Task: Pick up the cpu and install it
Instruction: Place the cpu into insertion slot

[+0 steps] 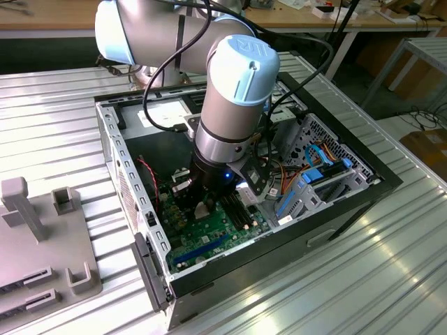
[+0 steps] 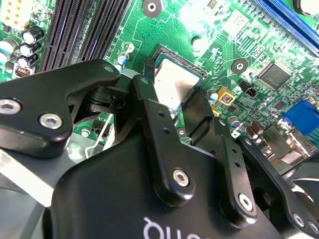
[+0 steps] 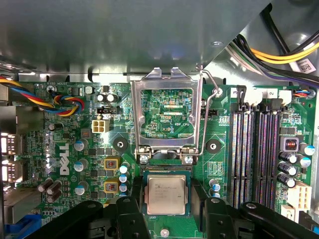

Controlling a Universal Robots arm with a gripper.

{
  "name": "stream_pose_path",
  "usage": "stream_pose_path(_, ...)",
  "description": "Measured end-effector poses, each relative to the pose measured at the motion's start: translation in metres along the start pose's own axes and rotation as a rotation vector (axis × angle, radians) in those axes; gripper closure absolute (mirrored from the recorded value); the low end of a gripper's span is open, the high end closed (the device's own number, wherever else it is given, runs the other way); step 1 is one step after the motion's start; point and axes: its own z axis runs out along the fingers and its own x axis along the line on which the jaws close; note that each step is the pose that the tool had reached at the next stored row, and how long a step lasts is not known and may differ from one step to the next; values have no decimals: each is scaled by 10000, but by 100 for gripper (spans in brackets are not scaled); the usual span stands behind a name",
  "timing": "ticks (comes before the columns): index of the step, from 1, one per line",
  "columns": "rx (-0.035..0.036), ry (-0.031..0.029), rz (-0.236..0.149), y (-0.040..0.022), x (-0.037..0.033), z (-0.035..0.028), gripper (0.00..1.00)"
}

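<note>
The tool [image 1: 208, 206] was seen in the exterior view lowered into an open computer case [image 1: 115, 153] that lay on a ribbed metal surface [image 1: 335, 279]. A grey fixture [image 1: 42, 237] was set on the same surface, well apart from the case towards the exterior view's left.

In both wrist views the cpu [image 3: 165, 193] [image 2: 172, 82] was shown lying flat in the socket [image 3: 167, 169] on the green motherboard [image 3: 219, 164]. The tool was closed to about the width of the cpu, with its black fingers [image 3: 130, 211] set against two opposite edges of the chip, so the cpu appeared to be gripped between them.

The metal retention frame [image 3: 167, 117] was seen swung open beyond the socket, with its wire lever [image 3: 212, 92] raised beside it. The long black memory slots [image 3: 254, 149] were seen to one side of the socket.
</note>
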Motion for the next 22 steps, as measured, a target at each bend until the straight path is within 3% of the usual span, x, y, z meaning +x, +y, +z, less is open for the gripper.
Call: stream_pose_path(22, -9, 1, 154, -1, -3, -73, 53)
